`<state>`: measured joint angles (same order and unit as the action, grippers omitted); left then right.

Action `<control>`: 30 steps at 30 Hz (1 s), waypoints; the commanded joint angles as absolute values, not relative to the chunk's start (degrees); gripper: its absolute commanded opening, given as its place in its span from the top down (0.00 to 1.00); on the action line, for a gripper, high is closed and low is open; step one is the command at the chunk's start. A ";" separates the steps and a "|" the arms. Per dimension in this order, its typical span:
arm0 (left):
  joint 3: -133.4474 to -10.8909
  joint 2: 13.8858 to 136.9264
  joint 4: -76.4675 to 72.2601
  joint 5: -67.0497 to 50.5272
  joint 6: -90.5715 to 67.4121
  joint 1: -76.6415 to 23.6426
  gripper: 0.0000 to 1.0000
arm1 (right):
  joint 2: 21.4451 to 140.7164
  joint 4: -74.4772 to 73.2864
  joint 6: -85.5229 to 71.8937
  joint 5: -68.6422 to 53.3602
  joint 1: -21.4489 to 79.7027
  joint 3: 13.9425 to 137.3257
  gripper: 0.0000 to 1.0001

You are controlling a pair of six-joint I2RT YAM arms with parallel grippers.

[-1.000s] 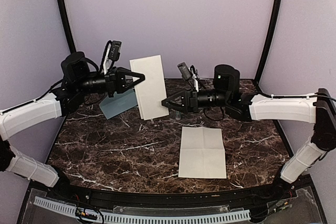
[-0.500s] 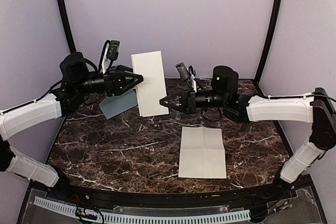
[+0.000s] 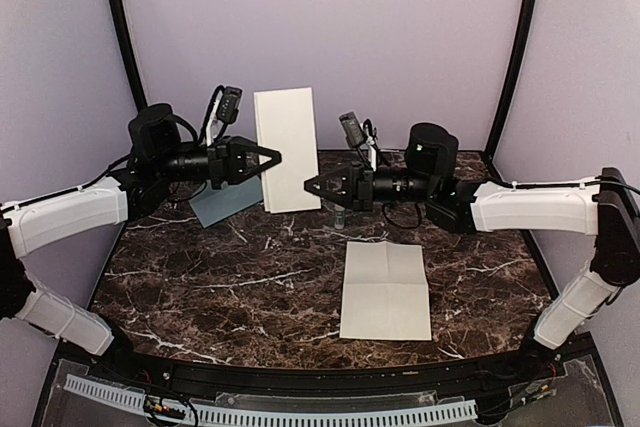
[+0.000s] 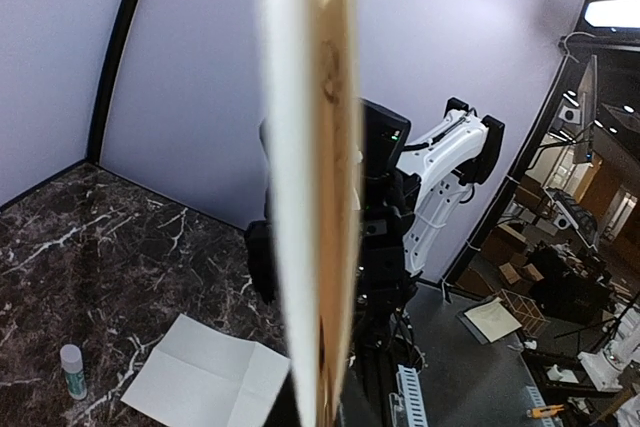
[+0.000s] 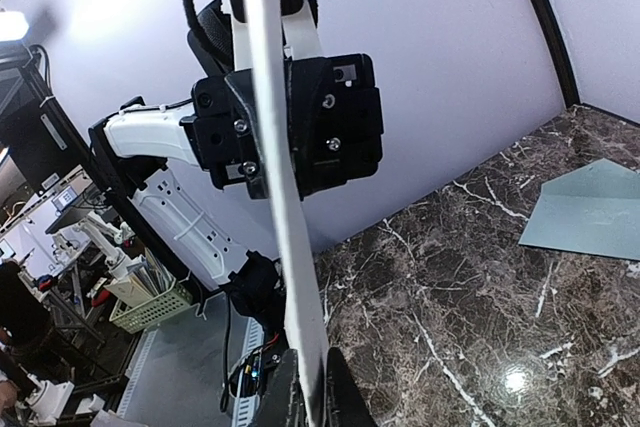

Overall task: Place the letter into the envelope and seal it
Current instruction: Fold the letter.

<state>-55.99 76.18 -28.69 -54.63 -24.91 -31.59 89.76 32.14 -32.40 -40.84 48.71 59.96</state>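
Note:
The letter, a folded white sheet, stands upright in the air over the back of the table. My left gripper is shut on its left edge. My right gripper is shut on its lower right edge. In the right wrist view the letter is edge-on, with my fingers pinching its bottom. In the left wrist view the letter fills the middle and hides my jaws. The pale blue-grey envelope lies flat on the table behind the left gripper; it also shows in the right wrist view.
An unfolded white sheet lies on the dark marble table at front right; it also shows in the left wrist view. A small white-and-green glue stick stands near it. Purple walls enclose the back and sides.
The right gripper has lifted the letter a little and turned it more upright. The left gripper has moved right and the right gripper has risen.

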 commanded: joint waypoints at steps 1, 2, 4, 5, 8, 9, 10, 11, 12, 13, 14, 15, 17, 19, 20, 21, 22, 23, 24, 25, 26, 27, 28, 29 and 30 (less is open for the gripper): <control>-56.60 75.77 -30.81 -56.52 -24.79 -31.20 0.99 | 89.22 35.20 -32.92 -39.76 48.98 60.83 0.82; -56.65 75.98 -30.75 -56.69 -24.79 -31.16 1.00 | 89.20 35.33 -32.81 -39.53 48.96 60.88 0.76; -56.73 76.35 -30.57 -57.02 -24.74 -31.20 1.00 | 89.10 35.66 -32.81 -39.48 48.79 61.19 0.68; -56.81 76.54 -30.49 -57.16 -24.64 -31.27 1.00 | 89.12 35.92 -32.84 -39.56 48.54 61.44 0.64; -57.14 76.95 -30.02 -57.73 -24.33 -31.36 1.00 | 89.25 36.82 -32.84 -39.76 47.88 62.57 0.60; -57.22 77.03 -29.91 -57.78 -24.25 -31.44 1.00 | 89.36 37.05 -32.76 -39.78 47.66 62.82 0.59; -57.35 77.01 -29.38 -57.82 -23.90 -31.50 1.00 | 89.45 37.11 -32.67 -39.85 47.49 63.41 0.59; -57.42 77.17 -29.15 -57.91 -23.73 -31.60 1.00 | 89.59 36.98 -32.56 -39.82 47.28 63.91 0.59; -57.75 77.21 -28.47 -57.98 -23.31 -31.67 1.00 | 89.76 36.80 -32.54 -39.82 47.14 64.49 0.59; -57.88 77.42 -28.08 -58.00 -23.13 -31.80 1.00 | 89.97 36.49 -32.46 -39.94 47.05 65.16 0.61; -58.09 77.51 -27.54 -58.03 -22.70 -31.90 1.00 | 90.14 36.32 -32.31 -40.18 46.97 65.66 0.62; -58.13 77.69 -27.22 -58.06 -22.51 -32.08 1.00 | 90.24 36.20 -32.19 -40.37 46.94 66.12 0.64; -58.52 77.96 -26.33 -58.21 -21.97 -32.39 1.00 | 90.37 35.93 -32.03 -40.59 46.93 66.75 0.71; -58.90 78.22 -24.76 -58.13 -21.23 -32.71 1.00 | 90.42 35.93 -31.91 -40.65 46.93 67.04 0.77; -59.17 78.27 -24.20 -58.03 -20.47 -32.84 1.00 | 90.48 35.90 -31.90 -40.64 46.93 67.15 0.82; -59.38 78.43 -22.84 -57.68 -19.99 -33.10 1.00 | 90.59 35.95 -31.93 -40.60 46.93 67.15 0.87; -59.82 78.52 -22.23 -57.49 -19.02 -33.30 1.00 | 90.71 35.99 -32.01 -40.45 46.87 67.17 0.94; -60.09 78.59 -21.20 -57.15 -18.33 -33.31 1.00 | 90.81 35.96 -32.03 -40.28 46.85 67.22 0.99; -60.19 78.75 -20.84 -57.01 -18.04 -33.38 1.00 | 90.95 35.82 -32.02 -40.05 46.70 67.30 1.00; -60.38 78.80 -20.33 -56.68 -17.69 -33.39 0.94 | 91.00 35.63 -32.06 -39.79 46.49 67.32 1.00; -60.42 78.85 -20.01 -56.29 -17.46 -33.35 0.86 | 90.93 35.46 -32.10 -39.46 46.23 67.37 1.00; -60.46 78.89 -19.24 -55.53 -16.87 -33.38 0.67 | 90.78 35.46 -31.97 -39.18 45.93 67.19 1.00; -60.51 78.94 -18.80 -55.06 -16.43 -33.39 0.56 | 90.55 35.59 -32.04 -38.88 45.51 66.85 1.00; -60.76 78.98 -17.58 -53.82 -15.45 -33.35 0.39 | 90.21 35.59 -32.14 -38.51 45.03 66.56 1.00; -61.01 79.11 -16.70 -53.10 -14.62 -33.21 0.33 | 89.77 35.67 -32.15 -38.16 44.48 66.13 1.00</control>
<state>-59.00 78.94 -20.82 -55.61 -18.33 -33.12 90.41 33.98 -32.05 -39.79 46.35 65.78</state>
